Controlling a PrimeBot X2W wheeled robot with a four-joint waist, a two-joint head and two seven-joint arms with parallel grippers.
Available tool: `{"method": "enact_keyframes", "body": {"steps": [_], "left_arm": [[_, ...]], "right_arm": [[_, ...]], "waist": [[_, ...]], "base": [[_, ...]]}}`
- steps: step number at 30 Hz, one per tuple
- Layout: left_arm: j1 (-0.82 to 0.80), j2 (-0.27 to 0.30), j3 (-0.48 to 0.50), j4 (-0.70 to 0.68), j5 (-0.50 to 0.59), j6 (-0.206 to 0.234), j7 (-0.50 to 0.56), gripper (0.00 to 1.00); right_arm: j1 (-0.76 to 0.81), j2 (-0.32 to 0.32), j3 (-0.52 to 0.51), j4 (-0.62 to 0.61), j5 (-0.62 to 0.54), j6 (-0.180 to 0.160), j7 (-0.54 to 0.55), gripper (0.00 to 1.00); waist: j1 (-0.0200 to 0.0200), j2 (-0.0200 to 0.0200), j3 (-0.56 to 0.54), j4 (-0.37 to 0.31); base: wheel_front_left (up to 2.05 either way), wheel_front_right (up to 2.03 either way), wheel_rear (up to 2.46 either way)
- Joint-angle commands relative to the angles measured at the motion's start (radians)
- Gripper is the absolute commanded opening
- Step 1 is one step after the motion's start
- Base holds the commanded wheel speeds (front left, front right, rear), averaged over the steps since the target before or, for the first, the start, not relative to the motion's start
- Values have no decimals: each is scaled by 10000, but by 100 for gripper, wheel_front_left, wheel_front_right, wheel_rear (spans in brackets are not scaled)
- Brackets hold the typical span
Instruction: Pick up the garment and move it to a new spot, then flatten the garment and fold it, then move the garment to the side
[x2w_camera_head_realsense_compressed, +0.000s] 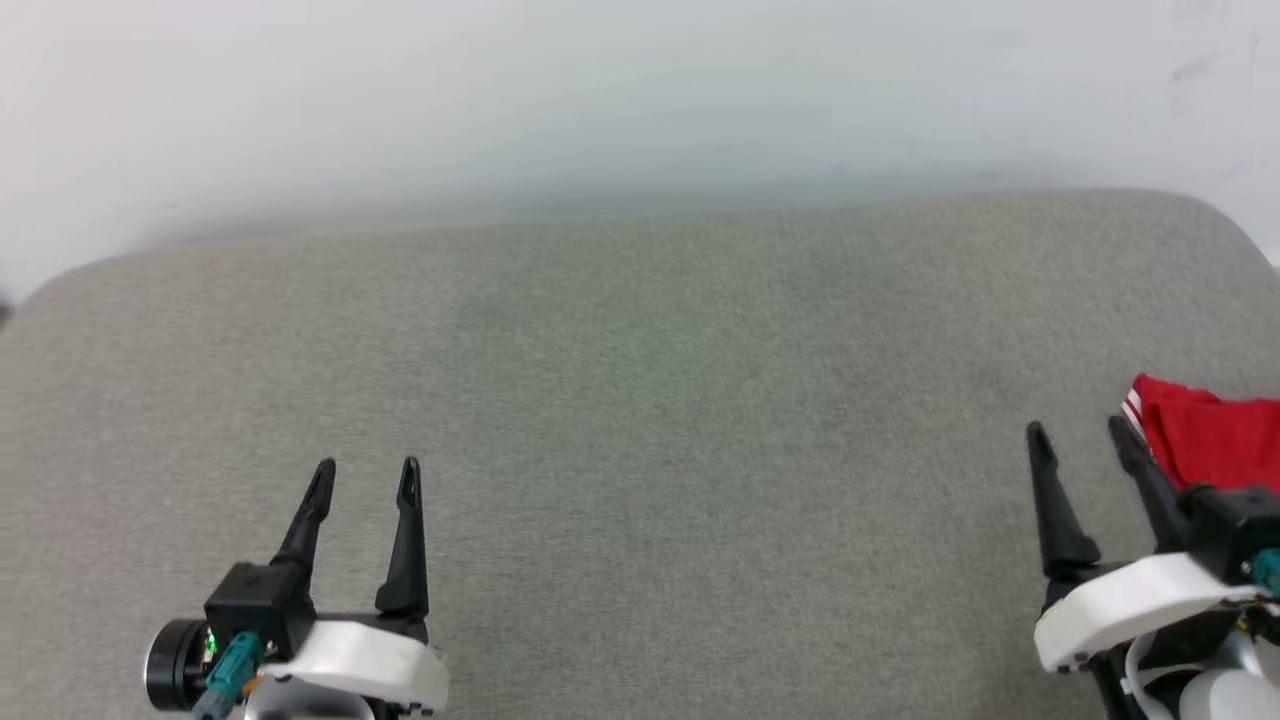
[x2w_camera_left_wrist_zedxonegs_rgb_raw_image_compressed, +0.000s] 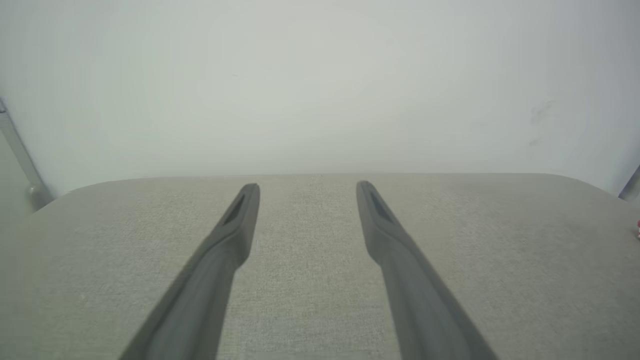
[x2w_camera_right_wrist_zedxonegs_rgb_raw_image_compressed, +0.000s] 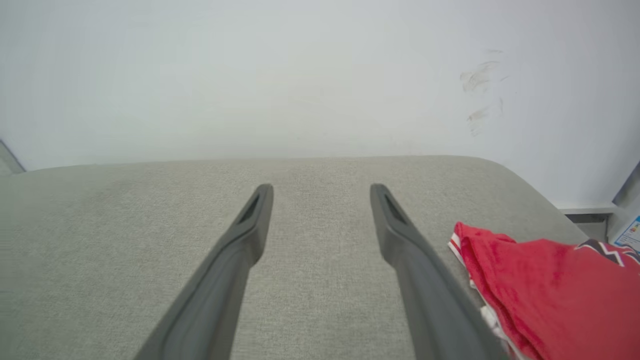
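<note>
The garment (x2w_camera_head_realsense_compressed: 1210, 440) is a crumpled bright red jersey with white red-striped trim, lying at the far right of the grey cushion. In the right wrist view the garment (x2w_camera_right_wrist_zedxonegs_rgb_raw_image_compressed: 550, 290) lies just right of my right finger, with a bit of black-and-white print at its far end. My right gripper (x2w_camera_head_realsense_compressed: 1080, 432) stands open beside its left edge, nothing between the fingers. My left gripper (x2w_camera_head_realsense_compressed: 368, 472) is open over bare cushion at the lower left, far from the garment. A red speck of the garment (x2w_camera_left_wrist_zedxonegs_rgb_raw_image_compressed: 638, 229) shows at the left wrist view's right edge.
The grey fabric cushion (x2w_camera_head_realsense_compressed: 640, 400) spans the whole width, with rounded far corners. A plain white wall (x2w_camera_head_realsense_compressed: 640, 100) rises directly behind it. Past the cushion's right end is a grey ledge and a blue-and-white label (x2w_camera_right_wrist_zedxonegs_rgb_raw_image_compressed: 631, 231).
</note>
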Motion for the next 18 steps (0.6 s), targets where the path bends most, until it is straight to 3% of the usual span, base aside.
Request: {"method": "enact_keyframes", "body": {"steps": [1, 6, 18], "left_arm": [[230, -16, 50, 11, 69, 36, -22, 100], [610, -33, 80, 80, 173, -43, -22, 100], [911, -257, 217, 182, 284, -417, -23, 100]], "right_arm": [[310, 32, 192, -277, -51, -7, -103, 100], [962, 37, 550, -1031, -189, -7, -136, 100], [2108, 270, 267, -2071, -248, -7, 166, 100]], "waist": [[2, 0, -376, 336], [2, 0, -678, 502], [2, 0, -904, 655]], "base": [[0, 0, 0], [0, 0, 0], [0, 0, 0]]}}
